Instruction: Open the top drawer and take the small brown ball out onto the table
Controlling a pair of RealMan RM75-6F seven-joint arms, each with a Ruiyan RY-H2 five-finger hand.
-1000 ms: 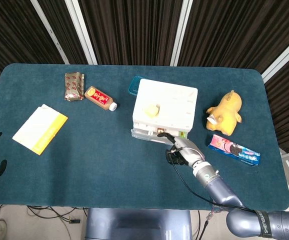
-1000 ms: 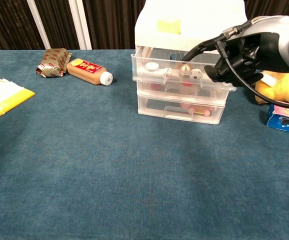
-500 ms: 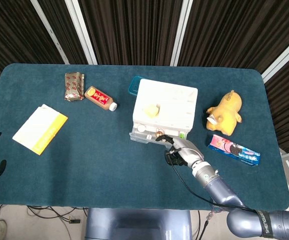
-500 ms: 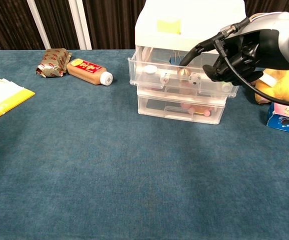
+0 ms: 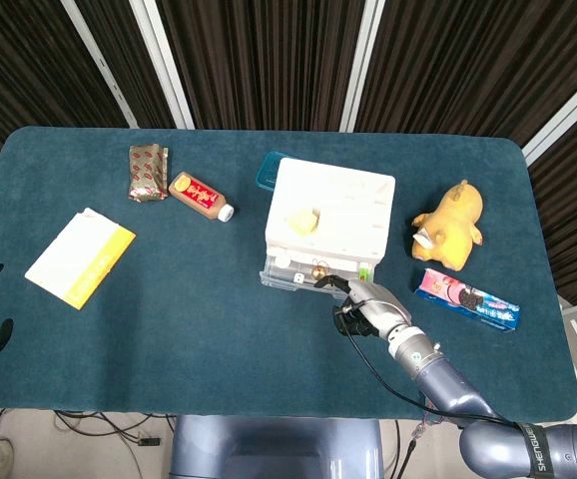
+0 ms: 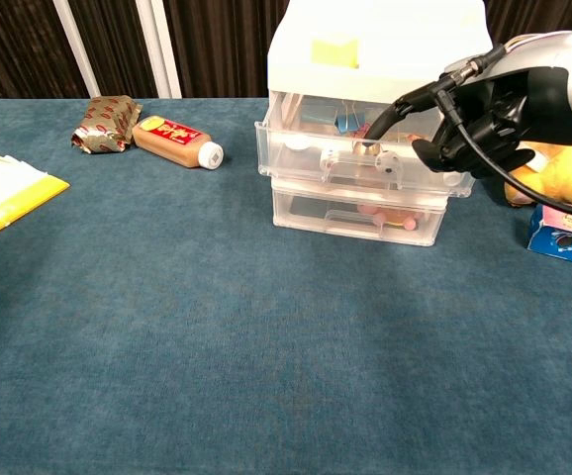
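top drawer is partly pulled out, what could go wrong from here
The right hand has only a fingertip hooked on the top drawer front; it may slip off.
The light drawer unit might slide or tip forward instead of the drawer opening further.
The small brown ball sits among other small items near the front, so reaching in may knock those or grab the wrong one.

A yellow plush toy (image 5: 450, 225) is sitting at the right, with a cookie packet (image 5: 467, 298) lying nearer. A bottle (image 5: 201, 196), a foil packet (image 5: 148, 172) and a yellow booklet (image 5: 80, 256) are lying at the left.
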